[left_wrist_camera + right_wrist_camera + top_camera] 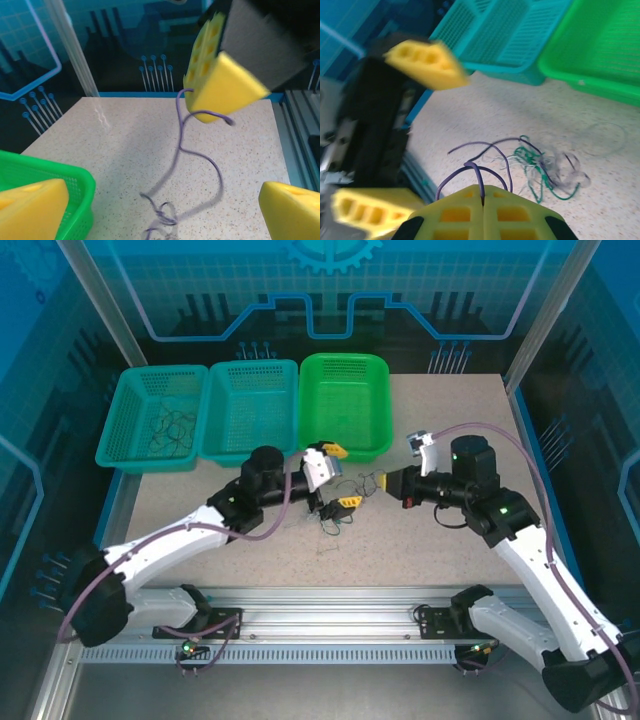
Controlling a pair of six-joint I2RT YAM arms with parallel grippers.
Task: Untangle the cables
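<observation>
From above, a few cables point(170, 427) lie in the far-left basket point(150, 462), and a tangle point(335, 518) sits on the table point(430, 550). Left wrist: my left pincer point(162, 200) gapes wide, empty. Right wrist: my right pincer point(482, 212) is clamped on one purple wire point(470, 172). I judge most of the untangling remains.

Left gripper point(341, 477) stood with jaws spread well above the cables point(333, 520) on the table point(450, 540). Right gripper point(386, 483), closed, faced it. Teal baskets point(250, 365) and a green basket point(345, 359) lined the far edge.
</observation>
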